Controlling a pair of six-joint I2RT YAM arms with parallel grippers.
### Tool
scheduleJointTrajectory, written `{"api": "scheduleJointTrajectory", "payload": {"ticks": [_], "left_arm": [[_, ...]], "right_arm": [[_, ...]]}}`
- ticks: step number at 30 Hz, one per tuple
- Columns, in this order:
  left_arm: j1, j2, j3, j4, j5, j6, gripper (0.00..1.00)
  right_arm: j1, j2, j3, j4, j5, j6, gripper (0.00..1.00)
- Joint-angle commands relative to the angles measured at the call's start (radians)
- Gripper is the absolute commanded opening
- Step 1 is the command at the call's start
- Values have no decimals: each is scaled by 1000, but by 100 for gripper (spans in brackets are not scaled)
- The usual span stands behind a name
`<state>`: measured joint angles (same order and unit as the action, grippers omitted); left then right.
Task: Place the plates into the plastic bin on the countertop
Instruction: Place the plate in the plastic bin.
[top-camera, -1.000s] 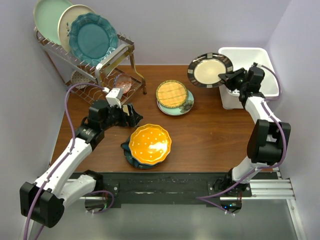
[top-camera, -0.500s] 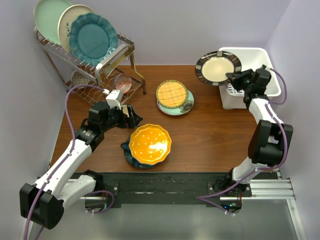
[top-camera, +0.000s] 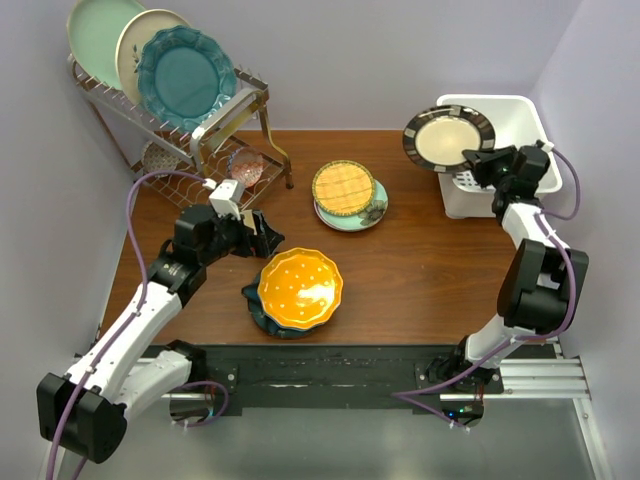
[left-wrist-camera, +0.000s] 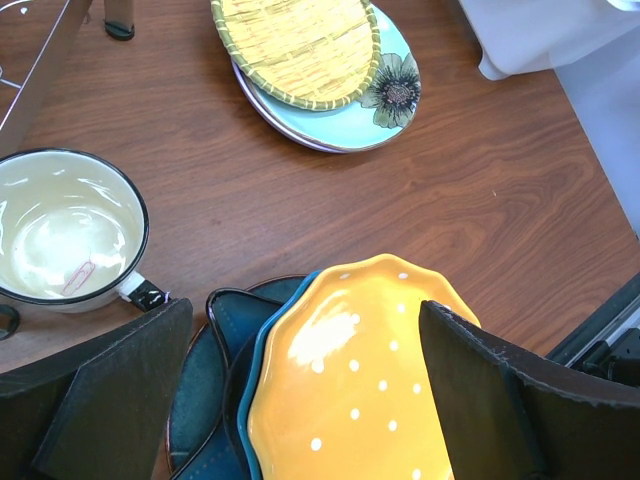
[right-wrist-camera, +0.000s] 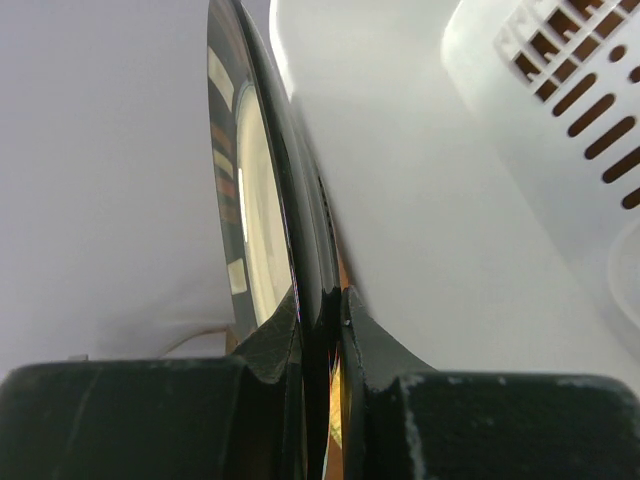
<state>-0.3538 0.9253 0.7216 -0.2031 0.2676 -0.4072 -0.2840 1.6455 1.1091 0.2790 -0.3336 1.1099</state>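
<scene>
Black-rimmed plate (top-camera: 448, 138) stands on edge, pinched by the right fingers (right-wrist-camera: 378, 350), over the nine o'clock rim of the bin (top-camera: 528, 112), at one o'clock on the surface (top-camera: 430, 270). Left fingers (left-wrist-camera: 110, 390) spread above the orange plate (left-wrist-camera: 350, 380).

Black-rimmed cream plate (top-camera: 449, 138) upright beside white bin (top-camera: 505, 120)

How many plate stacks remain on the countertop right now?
2. One, topped by the yellow lattice plate, sits centre back. The other, topped by the orange scalloped plate, sits nearer the front. The lower plates in each are partly hidden.
</scene>
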Motion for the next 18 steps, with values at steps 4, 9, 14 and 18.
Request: {"api": "scheduleJointTrajectory", "payload": {"ticks": [4, 9, 14, 18], "left_arm": [[4, -11, -13, 36, 13, 7, 100], [4, -14, -17, 36, 15, 5, 100], [4, -6, -24, 53, 25, -1, 100], [4, -3, -28, 54, 30, -2, 100]], "right_arm": [[-43, -122, 26, 206, 47, 64, 0], [-63, -133, 18, 190, 85, 56, 0], [-72, -150, 20, 154, 136, 11, 0], [-92, -154, 20, 146, 166, 5, 0]]}}
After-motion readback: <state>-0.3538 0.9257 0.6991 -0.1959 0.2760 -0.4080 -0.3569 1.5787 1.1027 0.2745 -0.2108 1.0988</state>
